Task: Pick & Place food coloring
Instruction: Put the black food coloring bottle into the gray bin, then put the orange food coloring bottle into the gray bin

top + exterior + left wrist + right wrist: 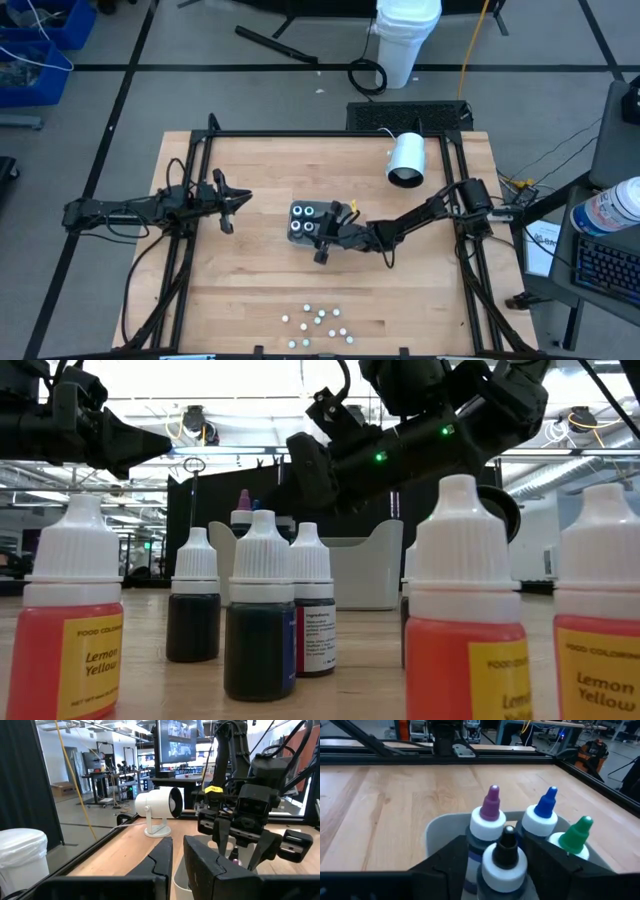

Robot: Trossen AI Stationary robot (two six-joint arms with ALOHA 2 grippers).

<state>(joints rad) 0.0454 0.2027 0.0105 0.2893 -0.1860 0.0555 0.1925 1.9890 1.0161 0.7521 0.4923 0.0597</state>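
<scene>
Dark fingers (445, 862) of the right gripper (322, 243) stand apart on either side of a black-tipped bottle (507, 851), with a sliver of space showing beside its white collar. That bottle sits upright in the grey tray (436, 827) near mid-table. It is packed against a purple-tipped bottle (490, 814), a blue-tipped bottle (544, 815) and a green-tipped bottle (575, 839).

**Risk.**
- The four bottles touch or nearly touch. A finger drawn away at a slant would likely catch a neighbour's collar and tip it, or drag the light tray across the wooden table (250, 290).
- A withdrawal that is too low could also lift the black-tipped bottle by its nozzle.

**Appearance.**
- The remaining food coloring (316, 322) stands loose near the table's front edge, well apart from the tray.
- These are small squeeze bottles with ribbed white caps.
- Some hold orange-red liquid behind yellow "Lemon Yellow" labels; others are nearly black.

**Periphery.** The left gripper (228, 207) waits left of the tray, with its fingers almost together and empty. A white cylinder (407, 160) lies beyond the tray.
</scene>
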